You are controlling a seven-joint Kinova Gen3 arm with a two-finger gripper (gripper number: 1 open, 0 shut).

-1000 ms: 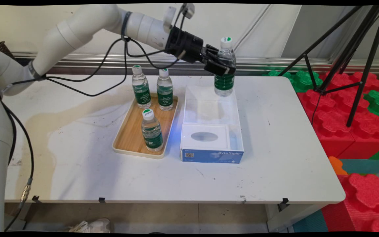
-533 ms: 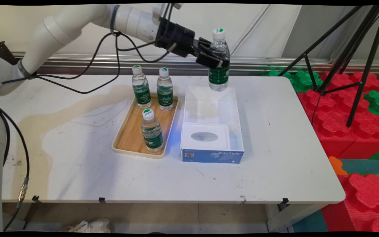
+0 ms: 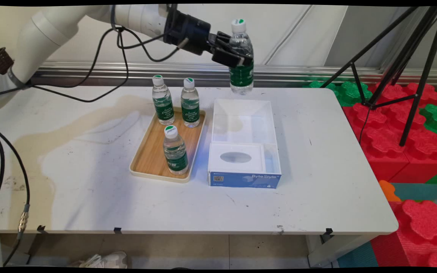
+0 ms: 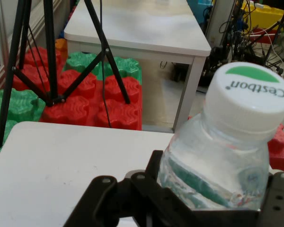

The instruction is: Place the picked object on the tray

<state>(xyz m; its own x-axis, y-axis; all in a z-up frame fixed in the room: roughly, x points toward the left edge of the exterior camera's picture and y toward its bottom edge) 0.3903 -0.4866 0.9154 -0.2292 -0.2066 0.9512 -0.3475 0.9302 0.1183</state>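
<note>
My gripper [image 3: 237, 58] is shut on a clear water bottle [image 3: 240, 57] with a green label and white cap, held upright in the air above the far edge of the open blue-and-white box [image 3: 244, 142]. In the hand view the held water bottle [image 4: 222, 156] fills the lower right, squeezed between my black fingers [image 4: 146, 189]. To the left, a wooden tray [image 3: 154, 159] carries three more bottles: one at its front [image 3: 175, 150] and two at its back [image 3: 162, 100] [image 3: 190, 102].
A black tripod [image 3: 404, 64] stands off the table's right side over red and green foam blocks [image 3: 404, 125]. Black cables [image 3: 101, 57] hang from the arm over the table's back left. The white table [image 3: 317, 189] ends at its near edge.
The arm has lifted the held bottle up and to the left, from just over the box's far right corner to higher above its far edge. The tray bottles have not moved.
</note>
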